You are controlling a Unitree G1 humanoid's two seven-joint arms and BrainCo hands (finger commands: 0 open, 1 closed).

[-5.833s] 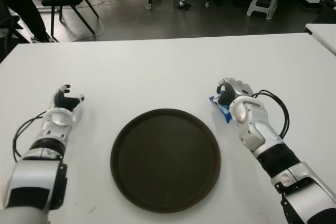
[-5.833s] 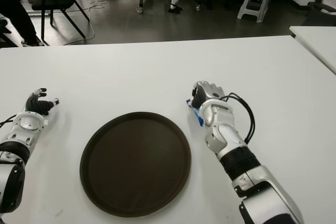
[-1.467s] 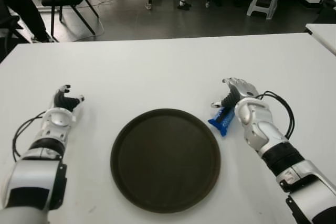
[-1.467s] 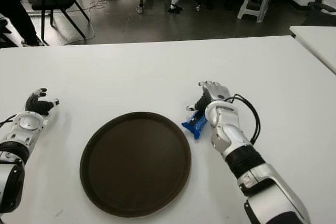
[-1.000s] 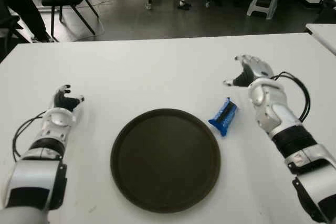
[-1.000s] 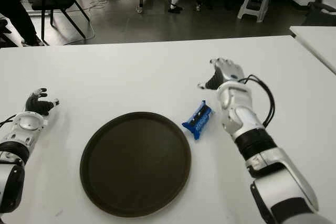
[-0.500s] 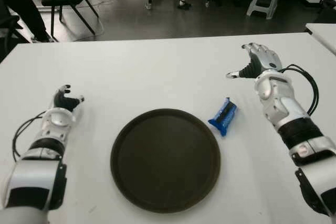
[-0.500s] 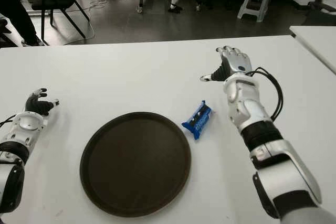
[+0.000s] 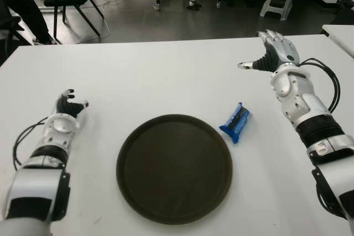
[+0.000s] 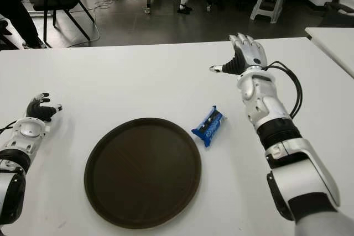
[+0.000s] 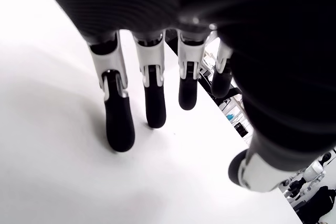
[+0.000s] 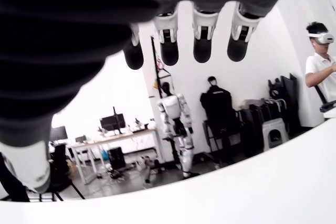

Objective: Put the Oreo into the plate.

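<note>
Hovering high above the table (image 9: pixel 166 75), right robot hand (image 9: pixel 272 54) splayed, empty.

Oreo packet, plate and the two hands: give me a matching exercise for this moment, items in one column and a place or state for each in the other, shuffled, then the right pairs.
Column one:
1. Oreo packet
2. plate
3. right hand
4. left hand

Column two:
A. open, raised near the table's far edge
B. dark, round, holding nothing
C. on the table just right of the plate's rim
D. fingers loose, by the table's left side, holding nothing

Pairs: 1-C, 2-B, 3-A, 4-D
</note>
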